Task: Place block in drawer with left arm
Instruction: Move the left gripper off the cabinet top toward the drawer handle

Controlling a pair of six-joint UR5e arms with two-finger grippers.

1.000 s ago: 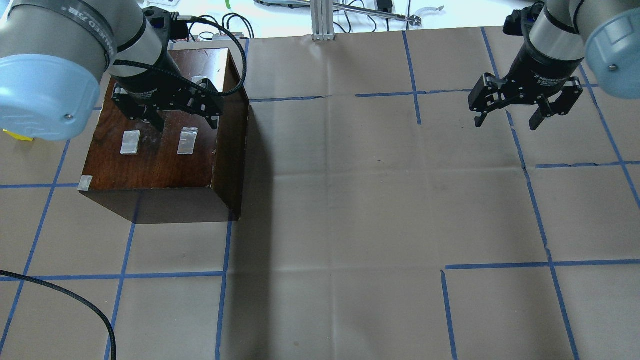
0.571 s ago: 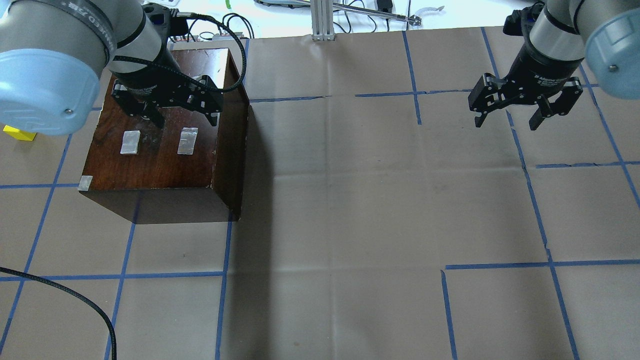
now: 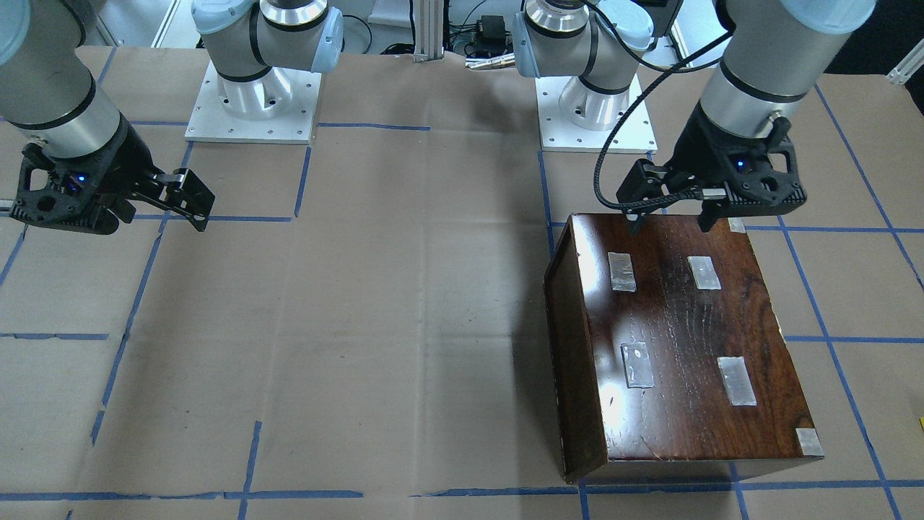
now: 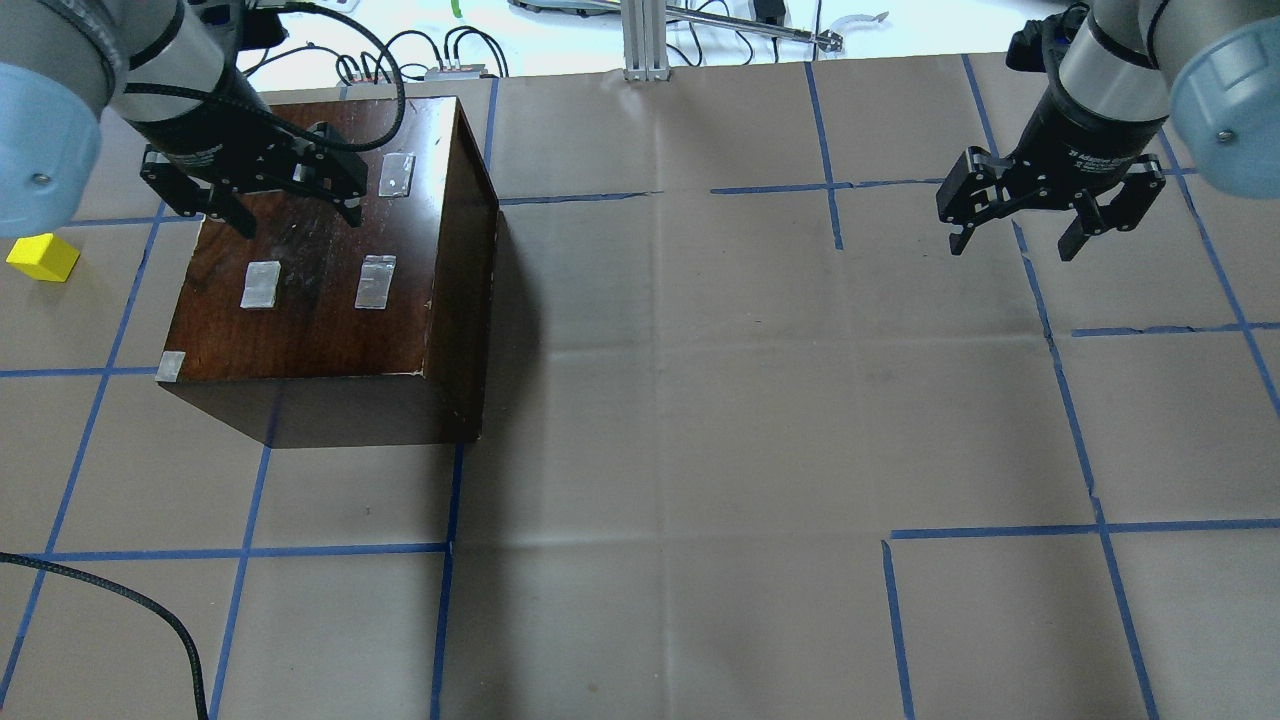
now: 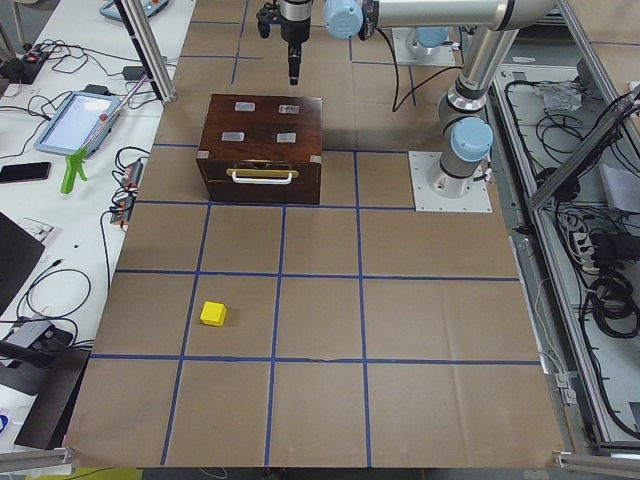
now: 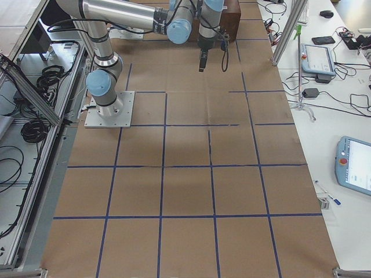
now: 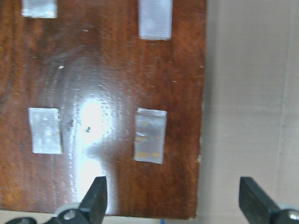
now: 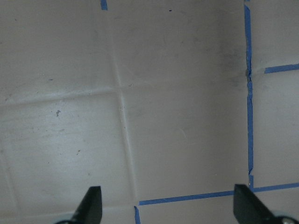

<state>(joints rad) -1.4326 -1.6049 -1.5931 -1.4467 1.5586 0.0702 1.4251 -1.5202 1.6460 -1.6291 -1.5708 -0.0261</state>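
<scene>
Left gripper [image 4: 300, 215] above cabinet, empty; block [image 4: 42, 257] on counter [image 4: 700, 400], off to the gripper's left.

I read the left gripper as wide open with nothing between its fingers, hovering over the glossy top of the cabinet [image 4: 310, 300] among the silver tape patches [image 4: 377, 281]. The block rests on the counter well apart from this gripper, beyond the cabinet's left side and out in front of the drawer [image 5: 262, 180], whose front sits flush in the cabinet. The right gripper [image 4: 1012, 245] hangs over bare counter on the far side, spread wide and empty.
</scene>
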